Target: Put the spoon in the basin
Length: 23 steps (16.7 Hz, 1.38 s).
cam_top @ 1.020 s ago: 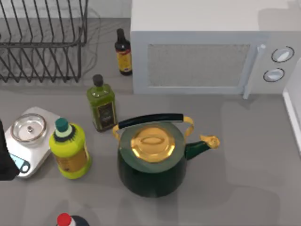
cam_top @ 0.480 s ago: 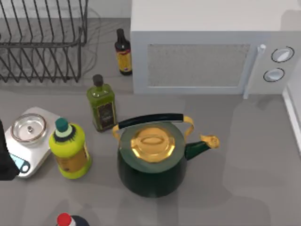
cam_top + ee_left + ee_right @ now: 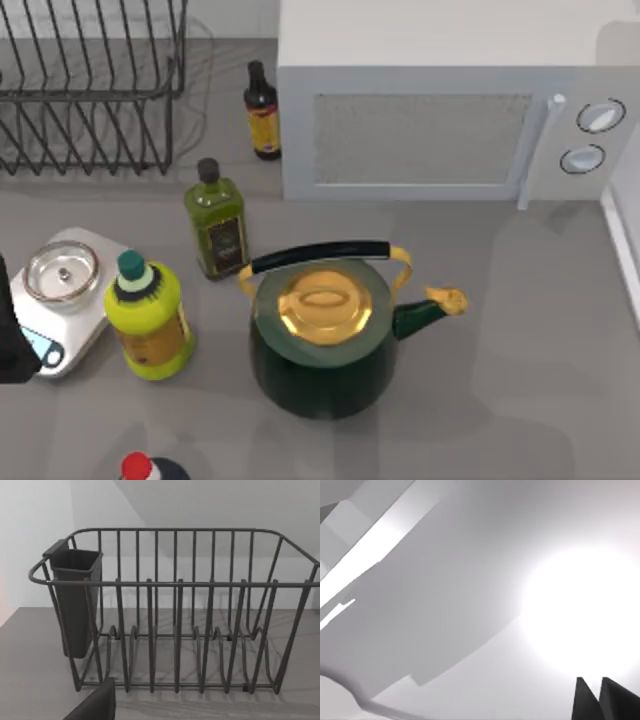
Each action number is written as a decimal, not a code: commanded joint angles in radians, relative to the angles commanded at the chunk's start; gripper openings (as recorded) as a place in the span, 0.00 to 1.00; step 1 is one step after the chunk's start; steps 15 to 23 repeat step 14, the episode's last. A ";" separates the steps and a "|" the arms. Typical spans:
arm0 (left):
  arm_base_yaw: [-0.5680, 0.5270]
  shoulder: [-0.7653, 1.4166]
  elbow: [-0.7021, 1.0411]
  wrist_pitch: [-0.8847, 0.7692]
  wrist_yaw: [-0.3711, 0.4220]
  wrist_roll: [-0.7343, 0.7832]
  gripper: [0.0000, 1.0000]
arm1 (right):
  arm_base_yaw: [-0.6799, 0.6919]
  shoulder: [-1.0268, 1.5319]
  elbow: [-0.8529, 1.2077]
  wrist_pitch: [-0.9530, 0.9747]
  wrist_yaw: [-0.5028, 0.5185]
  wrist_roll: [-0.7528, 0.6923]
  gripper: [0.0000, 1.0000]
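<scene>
Top view: table (image 3: 520, 330) crowded at centre and left, and the layout reads as clutter to work around, not as part of the job. Green kettle (image 3: 320, 350) with gold lid sits mid-frame, spout pointing to frame right. Yellow-green bottle (image 3: 150, 320) stands just beside a kitchen scale (image 3: 60, 300) at left. Olive oil bottle (image 3: 217, 222) is above and between them, with a dark sauce bottle (image 3: 262, 110) nearer the microwave (image 3: 420, 120) at upper right. Wire dish rack (image 3: 90, 90) fills the upper left. A red-capped bottle (image 3: 138, 466) pokes in at the bottom edge. Left arm (image 3: 8, 340) is a dark block at the left edge, parked. The left tool (image 3: 95, 706) faces the empty rack in its own wrist view, well apart from it, which suits an idle arm. Its state I cannot tell. A pale raised edge (image 3: 622, 240) runs down the frame's right side, and I judge it to be the basin's rim. Right tool (image 3: 599, 700) appears as dark tips against smooth white surfaces and a strong glare, plausibly the basin's walls seen close. That would put it over the drop point. Whether it is open, closed or carrying anything, I cannot tell. Spoon: position unsettled. A pale curved form (image 3: 350, 697) in the right wrist view may be it, or may be a basin lip
</scene>
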 joint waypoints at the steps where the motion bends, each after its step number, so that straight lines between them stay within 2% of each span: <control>1: 0.000 0.000 0.000 0.000 0.000 0.000 1.00 | 0.000 0.000 0.000 0.000 0.000 0.000 0.45; 8: 0.000 0.000 0.000 0.000 0.000 0.000 1.00 | 0.000 0.000 0.000 0.000 0.000 0.000 0.98; 23: 0.000 0.000 0.000 0.000 0.000 0.000 1.00 | 0.000 0.000 0.000 0.000 0.000 0.000 1.00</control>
